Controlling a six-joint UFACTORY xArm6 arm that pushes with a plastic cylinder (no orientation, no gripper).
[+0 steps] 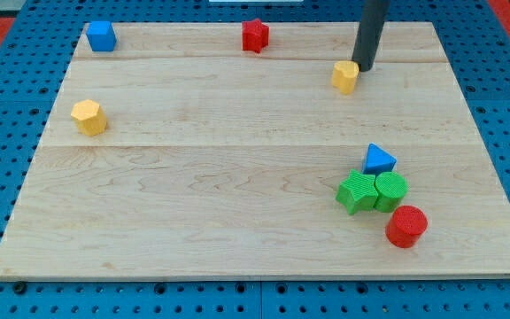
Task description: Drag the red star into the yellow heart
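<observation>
My tip [365, 68] touches the yellow heart [346, 76], well apart from the red star [255, 35]; moving carelessly may displace the heart. No fingers exist here.

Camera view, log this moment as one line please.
my tip: at upper right of yellow heart, close | red star: view's top, apart from heart | step: star not yet dragged

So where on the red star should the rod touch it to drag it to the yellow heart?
Set my tip against the red star's upper-left side, coming from the view's left. The yellow heart lies to its right and slightly lower, so a push there would likely carry it straight over.
</observation>
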